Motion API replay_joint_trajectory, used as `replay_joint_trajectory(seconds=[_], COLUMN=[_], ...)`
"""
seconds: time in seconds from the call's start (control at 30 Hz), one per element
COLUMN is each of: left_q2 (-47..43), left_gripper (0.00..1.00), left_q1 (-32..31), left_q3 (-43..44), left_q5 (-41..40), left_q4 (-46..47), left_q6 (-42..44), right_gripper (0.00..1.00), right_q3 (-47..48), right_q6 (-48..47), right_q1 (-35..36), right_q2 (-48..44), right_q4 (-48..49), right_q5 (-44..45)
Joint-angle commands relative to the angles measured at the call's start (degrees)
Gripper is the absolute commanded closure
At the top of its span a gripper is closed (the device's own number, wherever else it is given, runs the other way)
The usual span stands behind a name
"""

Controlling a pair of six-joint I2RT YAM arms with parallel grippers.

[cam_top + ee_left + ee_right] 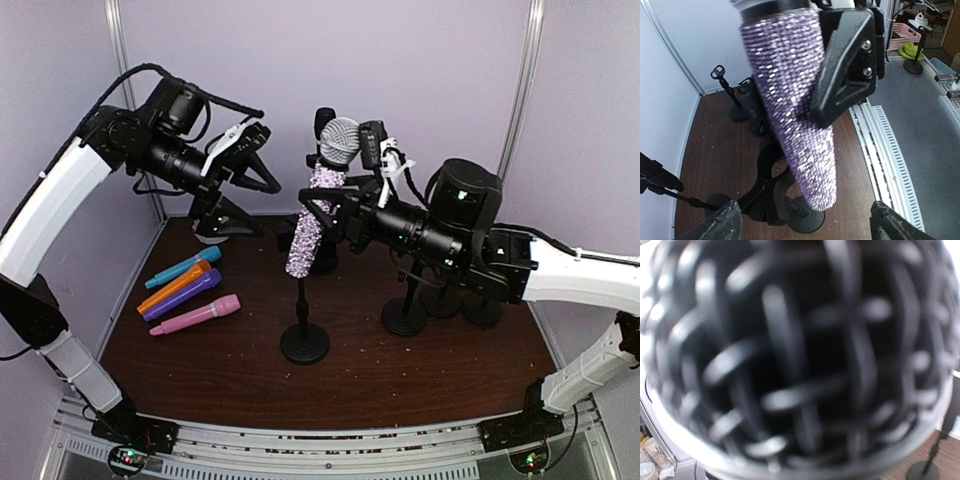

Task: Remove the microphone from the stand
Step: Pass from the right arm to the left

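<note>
Blurred microphone (800, 360) mesh, glittery purple handle between right gripper (322, 212) fingers (845, 65).

Shows pale lilac walls (420, 70) behind and at both sides, a speckled brown table (400, 372) below, a grey rail (330, 447) nearest.

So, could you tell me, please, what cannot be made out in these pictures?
1. Right wrist view: the mic, blurred, fills the frame and hides the right fingers.
2. Left wrist view: the top edge cuts off the mic's head; the bottom edge cuts the left fingers to their tips.
3. Top view: the mic covers the top of the stand, so whether it is free cannot be told.
</note>
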Motion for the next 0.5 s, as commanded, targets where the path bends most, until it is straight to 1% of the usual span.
replay_joint_trajectory(seconds=[0.0, 0.2, 0.27, 0.3, 0.4, 0.47], left_q2=[-1.6, -2.07, -2.12, -2.23, -2.49, -2.59], left_gripper=[0.11, 0.21, 0.26, 0.3, 0.5, 0.69], left_q1=[0.18, 0.2, 0.47, 0.73, 1.71, 2.59], left_q3=[-5.33, -6.56, -6.6, -6.5, -6.36, -6.21], left_q5=[4.06, 4.57, 4.6, 4.68, 5.32, 5.61], left_q4=[4.03, 4.61, 4.77, 4.9, 5.67, 5.9], left_q6=[-5.03, -6.03, -6.18, -6.43, -7.33, -7.54], right_gripper=[0.8, 0.81, 0.81, 0.81, 0.81, 0.79], right_q3=[7.89, 13.22, 14.23, 14.63, 15.25, 15.33], right_q6=[0.99, 1.49, 1.64, 1.67, 1.65, 1.58], right_q1=[1.51, 2.51, 2.64, 2.64, 2.71, 2.73], right_q2=[4.07, 9.8, 10.88, 11.28, 12.04, 12.31], right_q4=[8.85, 10.12, 10.08, 10.05, 9.62, 9.42], right_q5=[0.01, -0.8, -1.19, -1.46, -2.01, -2.07])
